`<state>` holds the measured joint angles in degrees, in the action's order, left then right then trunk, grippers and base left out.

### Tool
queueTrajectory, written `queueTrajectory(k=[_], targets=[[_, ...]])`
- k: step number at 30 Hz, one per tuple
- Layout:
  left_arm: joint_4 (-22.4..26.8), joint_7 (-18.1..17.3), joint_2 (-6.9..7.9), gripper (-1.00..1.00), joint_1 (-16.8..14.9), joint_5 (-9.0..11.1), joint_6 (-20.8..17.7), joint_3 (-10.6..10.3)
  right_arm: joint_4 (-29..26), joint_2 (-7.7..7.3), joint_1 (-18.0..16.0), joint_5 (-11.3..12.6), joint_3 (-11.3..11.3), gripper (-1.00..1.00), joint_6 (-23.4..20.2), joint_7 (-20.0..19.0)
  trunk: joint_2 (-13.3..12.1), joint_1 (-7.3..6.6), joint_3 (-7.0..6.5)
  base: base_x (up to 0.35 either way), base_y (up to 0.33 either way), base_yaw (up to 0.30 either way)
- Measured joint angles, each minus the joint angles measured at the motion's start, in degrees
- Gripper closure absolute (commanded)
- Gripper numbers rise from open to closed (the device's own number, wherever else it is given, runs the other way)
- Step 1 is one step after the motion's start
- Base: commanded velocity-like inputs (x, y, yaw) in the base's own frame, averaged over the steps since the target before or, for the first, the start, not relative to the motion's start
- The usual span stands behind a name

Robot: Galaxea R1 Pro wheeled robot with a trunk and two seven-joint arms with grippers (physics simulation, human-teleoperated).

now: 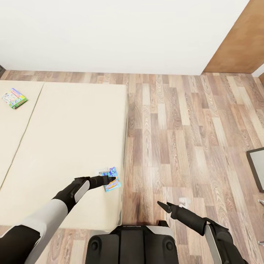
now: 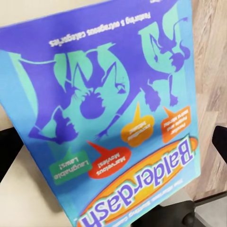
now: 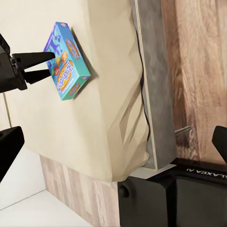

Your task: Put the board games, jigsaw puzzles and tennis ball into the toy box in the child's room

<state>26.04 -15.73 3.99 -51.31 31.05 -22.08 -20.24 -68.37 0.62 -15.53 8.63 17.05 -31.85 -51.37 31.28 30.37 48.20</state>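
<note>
The left tool (image 1: 110, 180) is being held out over the near corner of the bed (image 1: 66, 146), right at the blue board game (image 1: 111, 179) that is lying flat on the beige mattress close to its edge. In the right wrist view the left tool (image 3: 40, 65) is being seen with its two fingers a little apart, their tips reaching over one end of the blue board game (image 3: 66, 61); whether the box is being touched or gripped cannot be told. In the left wrist view the blue board game (image 2: 113, 118) is being shown very close, with the lettering "Balderdash" and blue-and-teal figures printed on its lid.

A second board game (image 1: 14, 98), green-bordered, is being seen lying on the far part of the bed, well apart from the first.

The right tool (image 1: 165, 206) is being held over the wood-plank floor (image 1: 190, 128) beside the bed, its fingers spread apart with nothing between them.
</note>
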Motion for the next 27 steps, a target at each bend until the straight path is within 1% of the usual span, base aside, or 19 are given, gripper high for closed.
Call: queueTrajectory(k=[8, 27], targets=[[0.00, 0.06, 0.00, -1.00, 0.00, -0.02, 0.04, 0.01, 0.00, -0.05, 0.00, 0.00, 0.02, -1.00, 0.00, 0.00, 0.00, 0.00, 0.00, 0.000, -0.121, 0.000], [0.00, 0.07, 0.00, -1.00, 0.00, -0.02, 0.09, -0.02, 0.00, -0.06, 0.00, 0.01, 0.03, -1.00, 0.03, -0.05, 0.00, 0.00, 0.00, 0.000, -0.007, 0.000]])
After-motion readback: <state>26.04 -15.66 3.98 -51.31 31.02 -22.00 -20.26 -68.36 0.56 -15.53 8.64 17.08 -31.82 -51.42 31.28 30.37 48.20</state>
